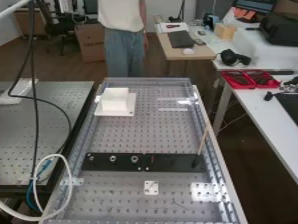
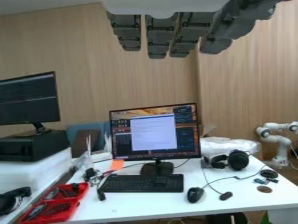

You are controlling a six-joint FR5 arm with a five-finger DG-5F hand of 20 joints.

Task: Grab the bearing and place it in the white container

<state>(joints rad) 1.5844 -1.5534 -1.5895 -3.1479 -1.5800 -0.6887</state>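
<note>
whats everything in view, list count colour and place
perforated bench: 1, grey, high view's middle
container: 1, white, bench's far left corner
black strip: 1, black, across bench
round pieces: 3, silver, strip's left half
stick: 1, tan, slanting at strip's right end
holed plate: 1, white, nearer than strip
cables: several, black, white, blue, high view's left
cardboard box: 1, brown, floor
desk: 1, white, wrist view
monitors: 2, black, wrist view
keyboard: 1, black, on desk
mouse: 1, black, beside keyboard
headphones: 1, black, on desk
red trays: apparently 2, red, on desk
hand: 1, dark grey, wrist view, fingers straight
</note>
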